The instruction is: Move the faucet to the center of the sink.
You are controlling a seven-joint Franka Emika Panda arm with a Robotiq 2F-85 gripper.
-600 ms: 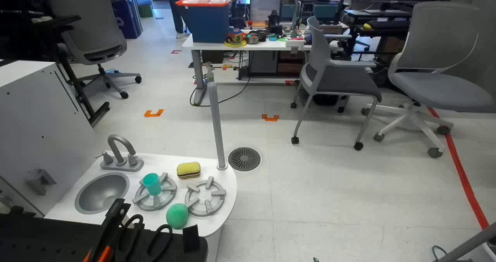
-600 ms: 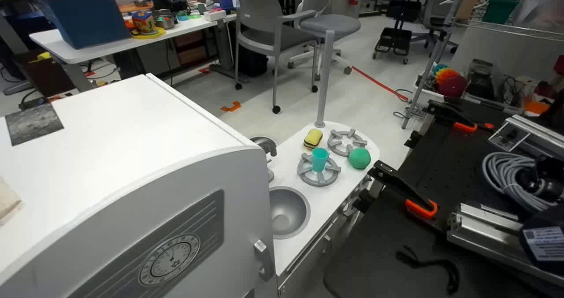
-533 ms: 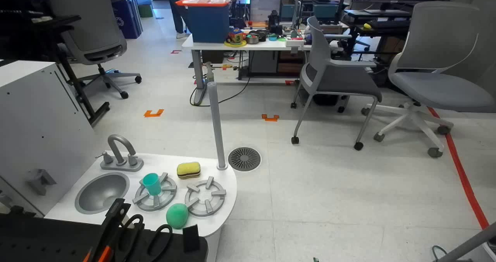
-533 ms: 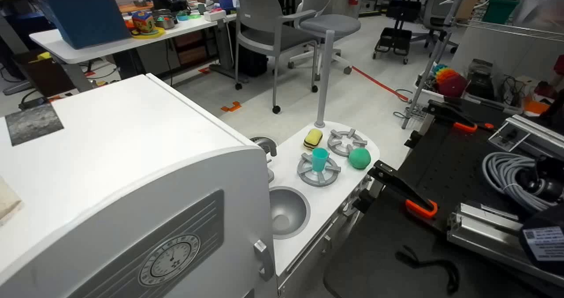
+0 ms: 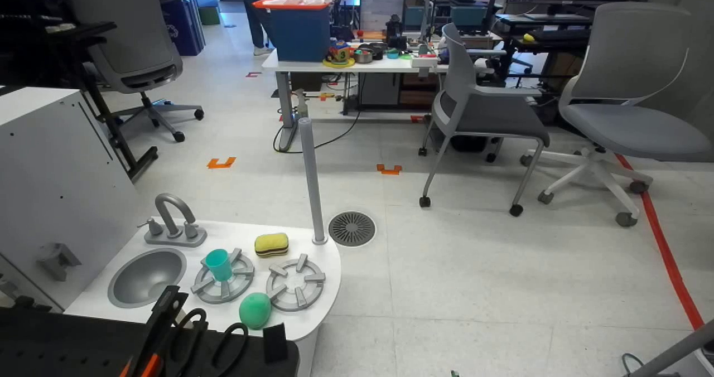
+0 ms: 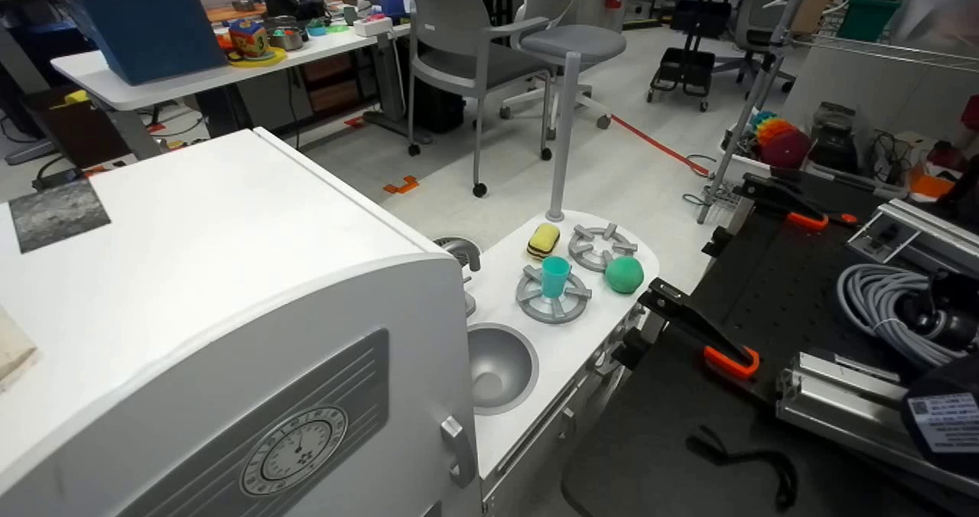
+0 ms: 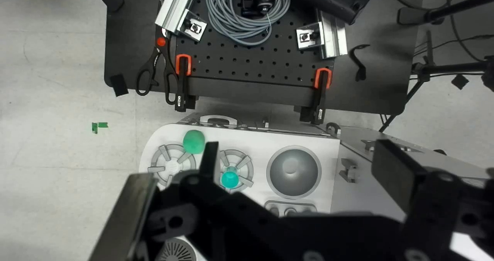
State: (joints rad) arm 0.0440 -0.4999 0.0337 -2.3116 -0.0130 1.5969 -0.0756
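In an exterior view, a pale cabinet (image 5: 50,159) stands at the left, beside a white counter (image 5: 234,235). Set into the counter is a round grey sink (image 5: 144,282). Just behind its rim the grey faucet (image 5: 173,230) stands upright, its spout (image 5: 183,205) bent over to the right. A teal cup (image 5: 218,265) sits upright on the left burner (image 5: 225,291). A green ball (image 5: 255,310) lies near the front edge, close by the right burner (image 5: 300,298); contact not confirmed. A yellow sponge (image 5: 271,243) rests behind the burners. A grey post (image 5: 311,179) rises at the counter's back edge. The wrist view shows the jaws of the gripper (image 7: 295,156) spread wide, fingers (image 7: 391,172) well apart, the sink visible between.
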